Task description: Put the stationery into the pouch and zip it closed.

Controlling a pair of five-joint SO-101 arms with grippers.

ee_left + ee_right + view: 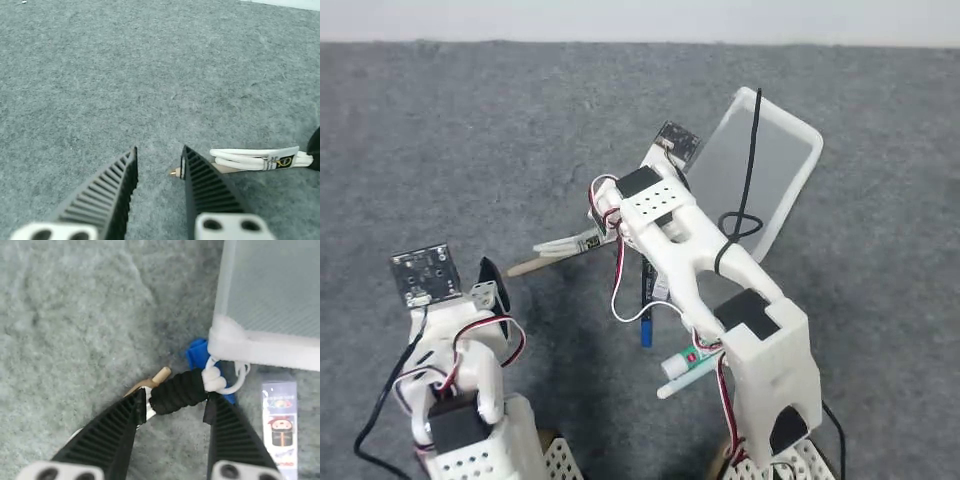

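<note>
High view first: the pouch [775, 165] lies flat on the grey carpet [470, 130], out past the right arm. Its long axis runs away from the arm bases and leans to the right. From the right wrist view I see one corner of the pouch [270, 290] edged with a thick white band. A white knot [214, 380] and a blue tab [197, 352] sit at that corner.

The stationery is all outside the pouch. A blue pen [646, 330] lies under the right arm, pointing straight away from the bases with its blue end nearest them. A white and green marker [685, 367] lies slantwise closer in. The wooden pen [528, 266] and the white bundled cord [565, 243] lie side by side between the two arms, both with their long axes crosswise.

My right gripper [175, 402] has its jaws well apart just short of the pouch corner. A black ribbed piece [177, 390] lies across the gap at their tips, joined to the knot. I cannot tell whether the fingers touch it. The wooden pen's end [161, 375] pokes out beside it.

My left gripper [159, 160] is also spread and holds nothing. The wooden pen's metal tip shows just beside one finger, and the pen [225, 169] and cord [250, 159] run off to that side.
</note>
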